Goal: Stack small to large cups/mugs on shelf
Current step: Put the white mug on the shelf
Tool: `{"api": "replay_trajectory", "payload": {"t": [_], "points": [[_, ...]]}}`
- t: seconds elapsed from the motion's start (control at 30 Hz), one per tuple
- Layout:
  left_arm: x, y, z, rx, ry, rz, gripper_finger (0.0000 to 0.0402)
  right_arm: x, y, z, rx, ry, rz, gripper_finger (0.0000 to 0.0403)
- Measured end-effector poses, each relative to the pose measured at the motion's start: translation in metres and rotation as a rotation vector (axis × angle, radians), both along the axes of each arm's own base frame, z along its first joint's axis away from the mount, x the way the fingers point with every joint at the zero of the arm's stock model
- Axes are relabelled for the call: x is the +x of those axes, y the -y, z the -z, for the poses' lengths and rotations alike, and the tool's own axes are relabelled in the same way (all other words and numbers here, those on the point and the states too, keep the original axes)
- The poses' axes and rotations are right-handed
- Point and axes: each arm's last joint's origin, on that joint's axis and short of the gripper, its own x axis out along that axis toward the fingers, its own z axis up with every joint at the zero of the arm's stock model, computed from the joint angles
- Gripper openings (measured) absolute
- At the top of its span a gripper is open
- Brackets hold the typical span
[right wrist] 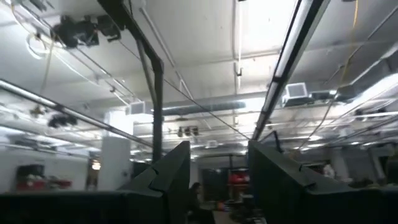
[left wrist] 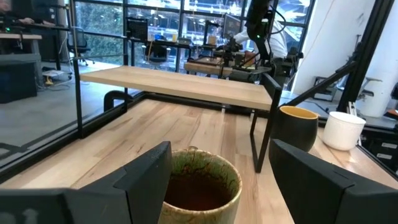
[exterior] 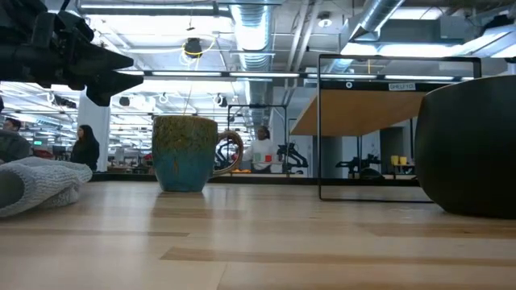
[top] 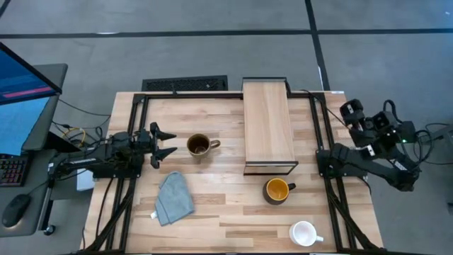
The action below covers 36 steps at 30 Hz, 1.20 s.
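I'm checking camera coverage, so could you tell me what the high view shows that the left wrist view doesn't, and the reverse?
Only the high view shows the grey cloth, the right arm's gripper off the table's right edge, and a keyboard. Only the left wrist view shows the room behind. Both show the open left gripper facing the olive mug, the shelf, the dark mug and the white mug.

In the low view the dark mug (exterior: 472, 145) is cut by the right edge, its handle unseen, and the cloth (exterior: 36, 184) by the left. The white mug (left wrist: 343, 129) stands to the right of the dark mug in the left wrist view.
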Motion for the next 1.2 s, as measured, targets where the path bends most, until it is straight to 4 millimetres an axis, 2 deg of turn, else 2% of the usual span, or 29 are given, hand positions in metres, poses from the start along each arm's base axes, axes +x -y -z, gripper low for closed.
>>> {"api": "replay_trajectory", "payload": {"t": [0.17,0.4,0.53,0.67,0.83,1.0,1.2], "points": [[0.000,0.000,0.000,0.000,0.000,0.000,0.0261,0.000,-0.002,-0.003,-0.021,-0.089,-0.083,0.0182],[0.000,0.000,0.000,0.000,-0.001,0.000,0.0261,0.018,0.003,-0.018,-0.019,-0.343,-0.111,0.0182],[0.000,0.000,0.000,0.000,-0.002,0.000,0.0261,0.031,0.009,-0.030,0.061,-0.531,-0.132,0.0182],[0.000,0.000,0.000,-0.001,-0.003,-0.003,0.0261,0.044,0.011,-0.038,0.122,-0.707,-0.241,0.0182],[0.000,-0.001,0.001,0.011,-0.008,-0.021,0.0261,0.054,0.011,-0.052,0.158,-0.807,-0.342,0.0182],[0.000,-0.001,0.001,0.015,-0.010,-0.023,0.0261,0.055,0.008,-0.062,0.250,-0.891,-0.348,0.0182],[0.000,-0.001,0.001,0.014,-0.010,-0.027,0.0261,0.054,0.007,-0.049,0.415,-1.107,-0.250,0.0182]]}}
